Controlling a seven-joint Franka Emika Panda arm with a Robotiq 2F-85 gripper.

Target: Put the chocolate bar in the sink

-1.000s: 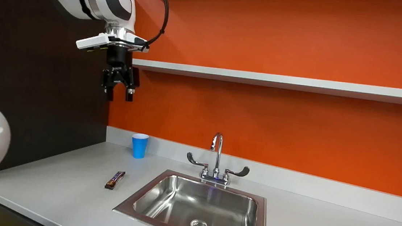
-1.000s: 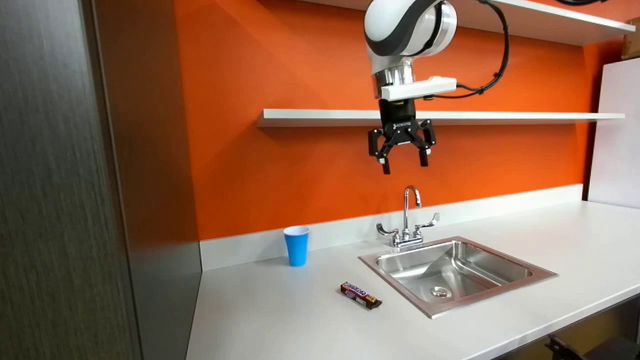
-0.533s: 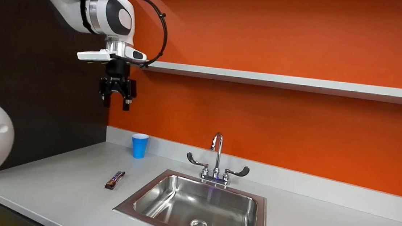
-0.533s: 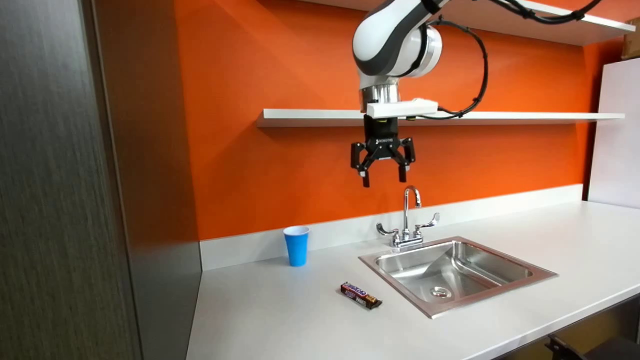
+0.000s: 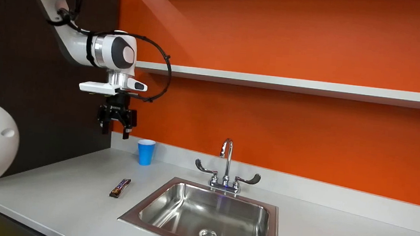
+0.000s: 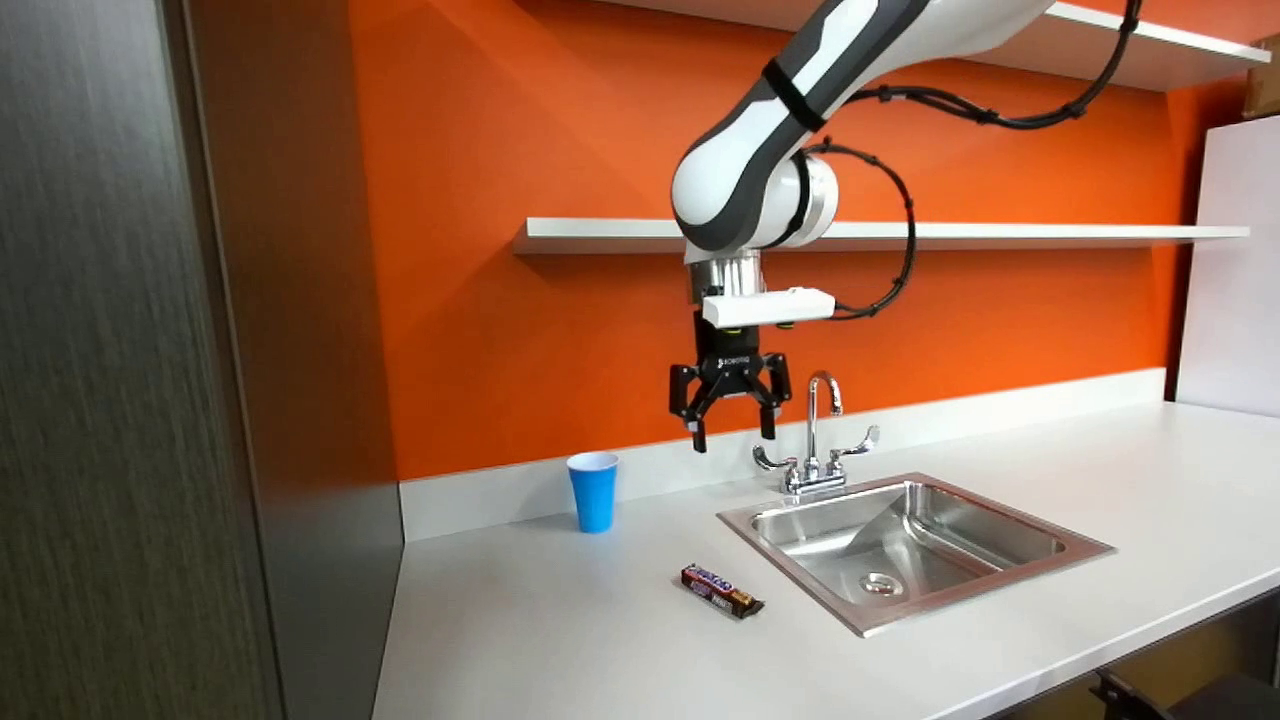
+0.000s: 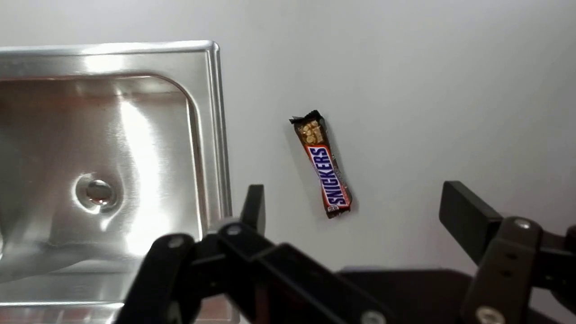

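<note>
In an exterior view the gripper (image 5: 115, 132) hung pointing down, well above the counter (image 5: 54, 203), its fingers spread apart; the chocolate bar (image 5: 120, 188) lay flat on the counter to the left of the sink (image 5: 272, 230), outside the rim and apart from it; a blue cup (image 5: 145, 152) stood upright at the far left; a chrome faucet (image 5: 228, 165) rose at the far side of the sink.

In an exterior view the white arm (image 6: 720, 180) reached in from the upper right, in front of a shelf (image 6: 1000, 235); the gripper's jaws stood parted; the chocolate bar lay nearer than the blue cup.

In the wrist view the sink, with its drain (image 7: 99, 192), occupied the left; the chocolate bar, lettered SNICKERS, lay to its right, below the fingers and clear of both.
</note>
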